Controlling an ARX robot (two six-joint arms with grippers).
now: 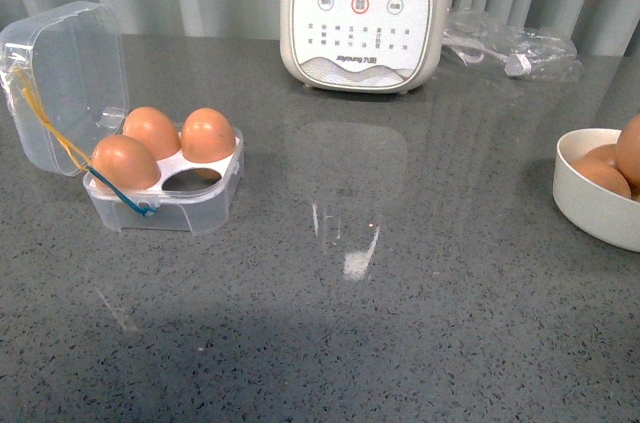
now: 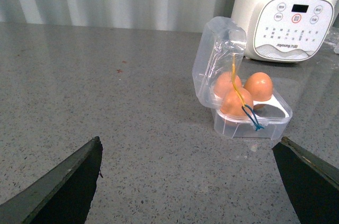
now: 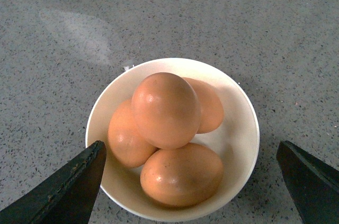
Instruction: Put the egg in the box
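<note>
The clear box [image 1: 200, 205] stands at the left of the table with its lid [image 1: 70, 83] open. It holds three brown eggs [image 1: 208, 135]; its front right cup [image 1: 190, 179] is empty. The box also shows in the left wrist view [image 2: 254, 123], ahead of my open, empty left gripper [image 2: 190, 181]. My right gripper [image 3: 193, 181] is open, hovering over a white bowl [image 3: 241, 128] with several brown eggs; the top egg [image 3: 165, 108] lies between the jaws. Neither gripper shows in the front view.
A white Joyoung cooker [image 1: 365, 13] stands at the back centre. A clear plastic bag [image 1: 515, 43] lies to its right. The white bowl [image 1: 590, 198] sits at the table's right edge. Grey curtains hang behind.
</note>
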